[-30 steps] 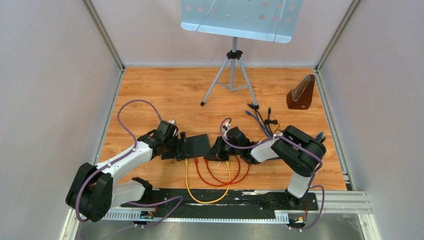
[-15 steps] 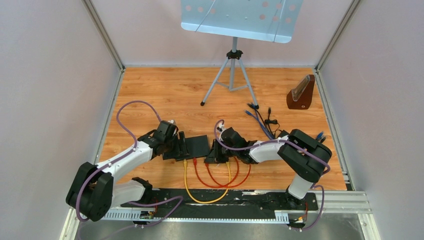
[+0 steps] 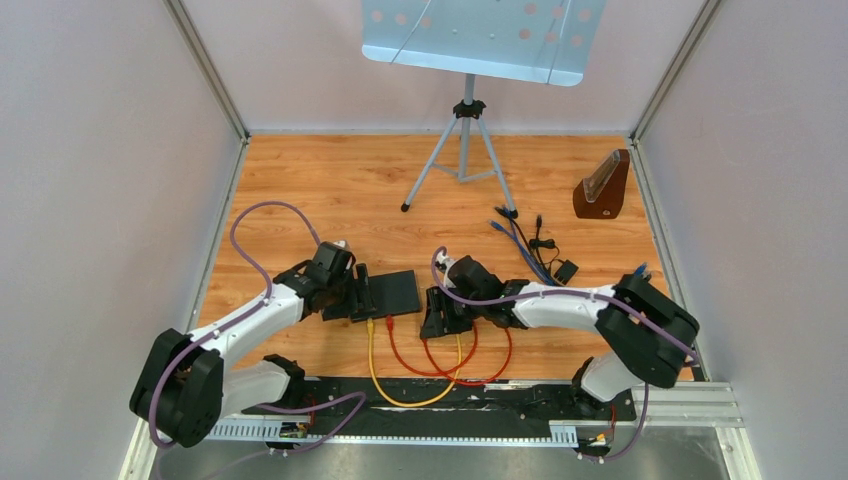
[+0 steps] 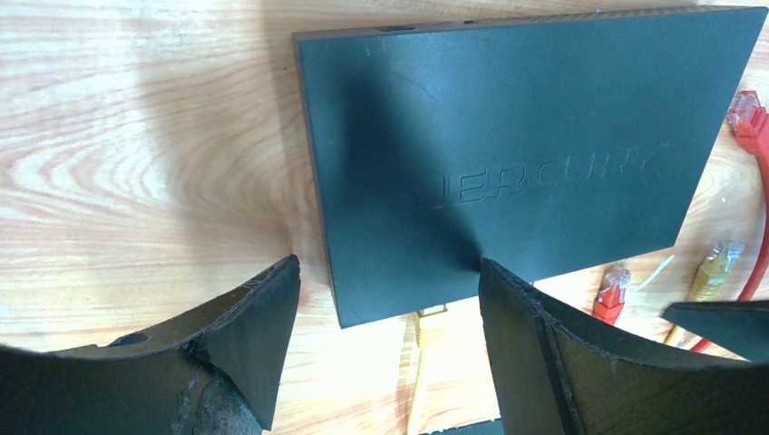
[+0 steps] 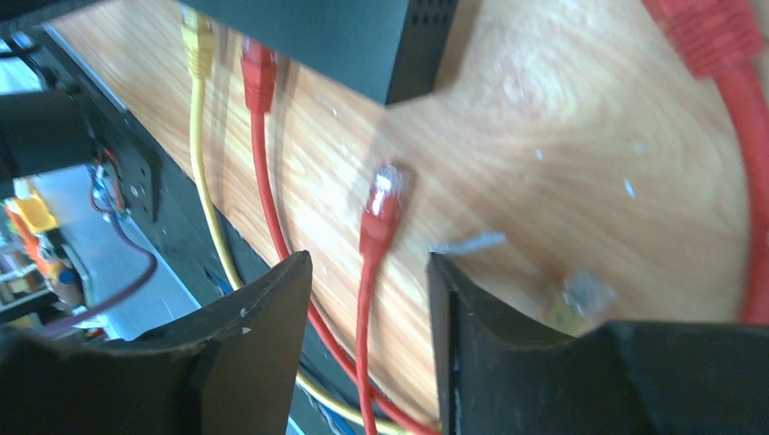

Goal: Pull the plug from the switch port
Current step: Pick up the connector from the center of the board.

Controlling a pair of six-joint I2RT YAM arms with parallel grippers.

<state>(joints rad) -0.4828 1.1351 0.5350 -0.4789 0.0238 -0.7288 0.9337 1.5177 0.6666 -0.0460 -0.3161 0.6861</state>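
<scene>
The black switch (image 3: 397,291) lies flat on the wooden table. A yellow plug (image 4: 428,324) and a red plug (image 5: 258,65) sit in ports on its front edge. A second red plug (image 5: 385,195) lies loose on the wood, clear of the switch. My right gripper (image 5: 370,261) is open just behind that loose plug, and its red cable runs between the fingers without touching them. My left gripper (image 4: 390,267) is open astride the switch's near left corner (image 4: 340,317). The right finger (image 4: 526,344) overlaps the front edge.
A loose yellow plug (image 4: 721,258) and another red cable end (image 4: 748,109) lie right of the switch. Red and yellow cable loops (image 3: 455,365) trail toward the black rail (image 3: 500,400). A tripod stand (image 3: 462,150), cable bundle (image 3: 530,240) and wooden block (image 3: 603,186) stand farther back.
My right gripper has opened and the red plug now lies free on the wood. The right arm has shifted over the table, and the red cable loop has swung right. The left arm has held still.
</scene>
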